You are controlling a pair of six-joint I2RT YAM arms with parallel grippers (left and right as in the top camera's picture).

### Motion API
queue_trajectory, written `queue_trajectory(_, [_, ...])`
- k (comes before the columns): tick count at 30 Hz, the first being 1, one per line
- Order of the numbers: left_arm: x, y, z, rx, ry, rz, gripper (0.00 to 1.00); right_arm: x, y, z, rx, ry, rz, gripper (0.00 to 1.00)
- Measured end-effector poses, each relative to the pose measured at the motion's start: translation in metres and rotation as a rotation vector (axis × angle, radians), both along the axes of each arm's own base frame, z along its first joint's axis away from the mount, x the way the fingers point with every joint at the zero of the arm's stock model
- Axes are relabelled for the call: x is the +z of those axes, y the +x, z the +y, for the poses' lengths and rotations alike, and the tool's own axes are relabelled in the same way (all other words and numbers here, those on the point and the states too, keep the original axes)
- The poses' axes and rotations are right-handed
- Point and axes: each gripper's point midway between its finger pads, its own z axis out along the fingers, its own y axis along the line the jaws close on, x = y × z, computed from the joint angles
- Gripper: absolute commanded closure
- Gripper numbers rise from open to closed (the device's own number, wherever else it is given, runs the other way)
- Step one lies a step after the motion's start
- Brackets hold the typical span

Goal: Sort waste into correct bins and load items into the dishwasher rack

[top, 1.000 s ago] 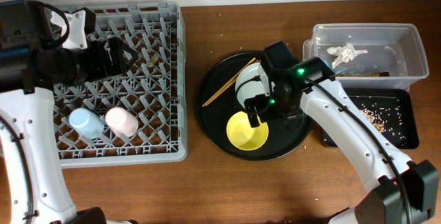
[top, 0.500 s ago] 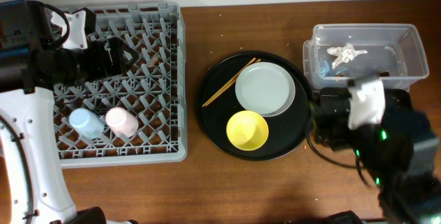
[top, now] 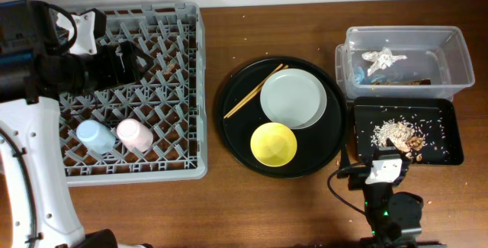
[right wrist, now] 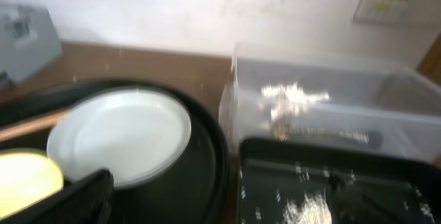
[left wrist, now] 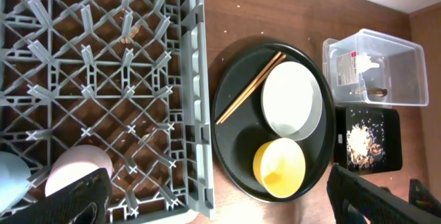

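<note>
The left tool (top: 126,59) hovers over the upper part of the dishwasher rack (top: 164,111) with its jaws spread wide and nothing between them. The pink cup (top: 135,134) and blue cup (top: 94,136) sit side by side in the rack's lower left, below this tool.

The right tool (top: 383,173) sits low at the table's near edge, just below the shallow black tray (top: 451,153). Its jaws are wide open.

Food scraps (top: 396,133) lie in that tray, just ahead of the right tool. Beyond it, the clear tub (top: 451,53) holds the tissue (top: 383,59) and wrapper (top: 400,82). The plate (top: 293,100), yellow bowl (top: 274,144) and chopsticks (top: 252,91) rest on the round black tray (top: 232,130), between the two tools.
</note>
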Motion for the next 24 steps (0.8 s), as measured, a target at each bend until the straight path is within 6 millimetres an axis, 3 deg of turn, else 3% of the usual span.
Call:
queue_trajectory(3, [0.000, 0.000, 0.000, 0.000, 0.000, 0.001, 0.01, 0.006, 0.005, 0.001, 0.005, 0.003, -0.081, 0.02])
queue_trajectory(19, [0.003, 0.003, -0.003, -0.002, -0.021, -0.014, 0.01, 0.002, 0.005, 0.001, 0.005, 0.003, -0.065, 0.02])
queue_trajectory(22, [0.014, 0.008, -0.021, -0.034, -0.098, -0.048, 0.01, 0.002, 0.005, 0.001, 0.005, 0.003, -0.065, 0.02])
queue_trajectory(23, [0.013, 0.006, -0.044, -0.090, -0.097, -0.042, 0.01, 0.002, 0.005, 0.001, 0.006, 0.003, -0.065, 0.02])
queue_trajectory(24, [0.003, -0.004, -0.088, -0.196, -0.069, -0.002, 0.01, 0.002, 0.005, 0.001, 0.006, 0.004, -0.065, 0.02])
